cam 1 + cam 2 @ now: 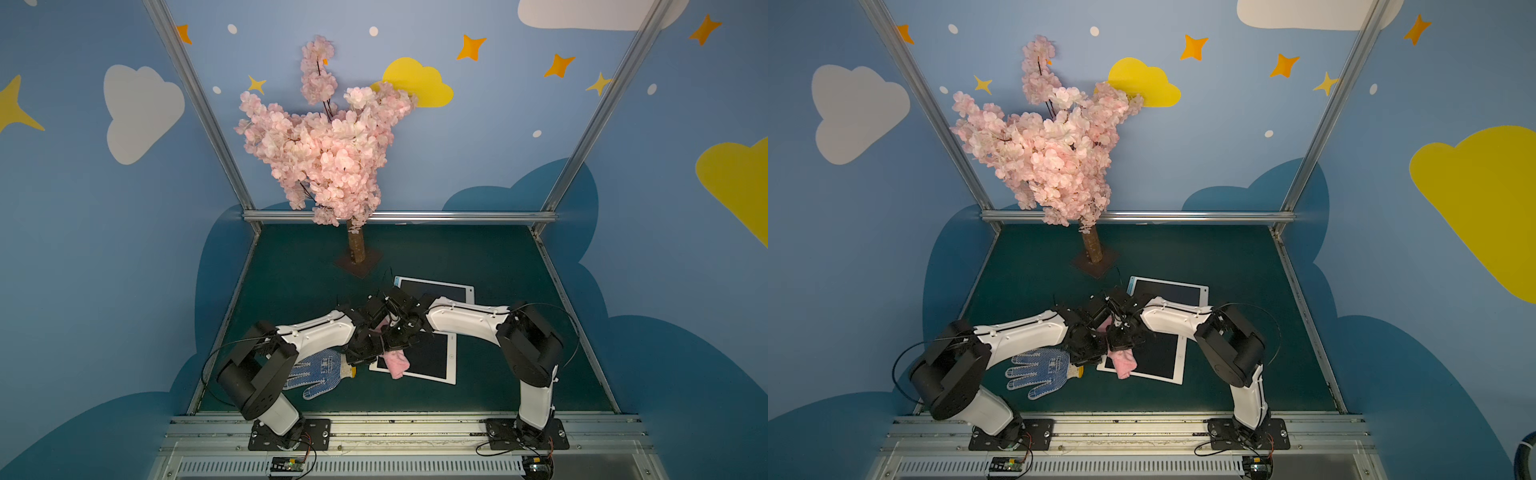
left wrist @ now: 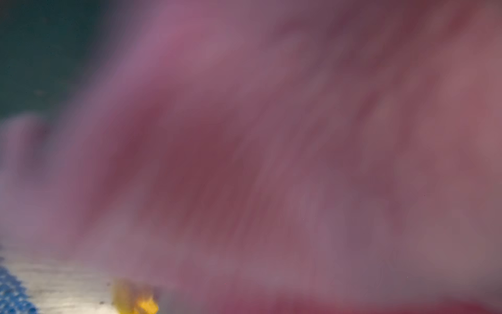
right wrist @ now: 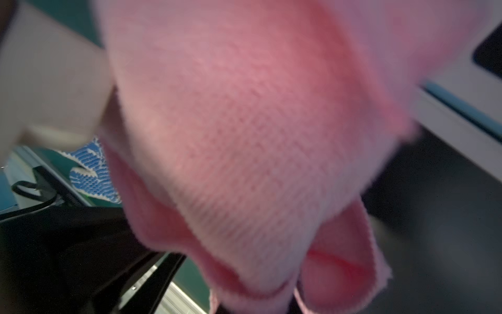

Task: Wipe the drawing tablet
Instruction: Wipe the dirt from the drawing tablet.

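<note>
White-bezel, dark-screen tablet (image 1: pixel 432 359) lies flat; L gripper (image 1: pixel 371 356) & R gripper (image 1: pixel 397 343) both clamped on pink cloth (image 1: pixel 397 364).

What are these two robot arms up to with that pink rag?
The two arms meet over a tablet lying on the green table. The left gripper and the right gripper are both shut, apparently pinching a pink cloth between them. Its loose end hangs over the left part of the tablet. A work glove lies beside it, untouched, and a second tablet sits farther back.
</note>
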Robot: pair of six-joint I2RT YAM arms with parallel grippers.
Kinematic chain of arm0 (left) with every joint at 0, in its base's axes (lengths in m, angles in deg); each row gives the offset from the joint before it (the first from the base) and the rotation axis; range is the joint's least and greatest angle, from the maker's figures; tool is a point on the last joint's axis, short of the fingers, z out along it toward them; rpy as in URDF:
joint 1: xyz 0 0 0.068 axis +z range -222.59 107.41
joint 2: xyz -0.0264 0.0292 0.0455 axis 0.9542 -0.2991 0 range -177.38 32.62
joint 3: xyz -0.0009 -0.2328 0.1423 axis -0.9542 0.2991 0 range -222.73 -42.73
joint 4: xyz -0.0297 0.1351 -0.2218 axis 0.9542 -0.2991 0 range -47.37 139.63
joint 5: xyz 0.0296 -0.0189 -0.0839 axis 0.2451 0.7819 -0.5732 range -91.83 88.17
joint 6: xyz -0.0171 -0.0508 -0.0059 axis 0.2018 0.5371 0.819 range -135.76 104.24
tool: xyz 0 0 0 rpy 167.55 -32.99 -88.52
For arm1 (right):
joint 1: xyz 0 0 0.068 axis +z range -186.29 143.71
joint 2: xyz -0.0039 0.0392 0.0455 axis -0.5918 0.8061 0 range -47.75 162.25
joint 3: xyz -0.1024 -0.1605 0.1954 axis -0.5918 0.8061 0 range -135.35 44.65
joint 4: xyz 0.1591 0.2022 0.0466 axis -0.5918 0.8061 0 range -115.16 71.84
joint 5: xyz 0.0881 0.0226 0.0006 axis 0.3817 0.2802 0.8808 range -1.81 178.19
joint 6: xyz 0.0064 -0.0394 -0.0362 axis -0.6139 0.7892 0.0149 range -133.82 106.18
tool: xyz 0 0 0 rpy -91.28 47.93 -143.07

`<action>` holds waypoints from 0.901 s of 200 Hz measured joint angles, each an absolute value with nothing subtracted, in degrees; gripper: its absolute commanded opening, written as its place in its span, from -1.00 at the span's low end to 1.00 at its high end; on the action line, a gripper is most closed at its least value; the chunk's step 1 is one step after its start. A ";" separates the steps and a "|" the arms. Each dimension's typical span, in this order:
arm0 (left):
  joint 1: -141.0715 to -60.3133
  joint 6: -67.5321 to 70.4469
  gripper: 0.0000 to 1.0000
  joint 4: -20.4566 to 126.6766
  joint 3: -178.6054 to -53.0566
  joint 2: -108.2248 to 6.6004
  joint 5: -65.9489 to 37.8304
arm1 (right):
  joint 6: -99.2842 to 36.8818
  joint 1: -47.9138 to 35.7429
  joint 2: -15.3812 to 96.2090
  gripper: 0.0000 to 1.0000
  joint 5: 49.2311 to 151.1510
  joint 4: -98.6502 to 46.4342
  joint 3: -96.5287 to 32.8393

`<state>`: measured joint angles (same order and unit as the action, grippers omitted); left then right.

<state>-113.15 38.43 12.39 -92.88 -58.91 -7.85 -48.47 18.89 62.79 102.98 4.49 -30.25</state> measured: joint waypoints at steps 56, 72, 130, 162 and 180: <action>-113.17 38.41 -0.76 11.96 -93.25 -59.02 -7.76 | -50.11 11.46 56.74 -1.00 101.08 2.63 -19.76; -113.17 38.34 -0.75 12.15 -93.66 -59.02 -7.52 | -50.09 10.41 54.59 -1.00 99.92 2.81 -17.83; -109.89 36.70 -0.72 10.82 -102.56 -57.07 -5.86 | -48.82 9.64 45.92 -1.00 96.66 5.43 -11.65; -105.81 33.89 -0.74 10.95 -107.52 -60.46 -6.30 | -46.96 10.08 41.94 -1.00 95.46 7.25 -10.84; -104.91 31.94 -0.74 11.30 -110.14 -65.27 -6.37 | -46.13 11.17 40.98 -1.00 94.83 8.12 -10.62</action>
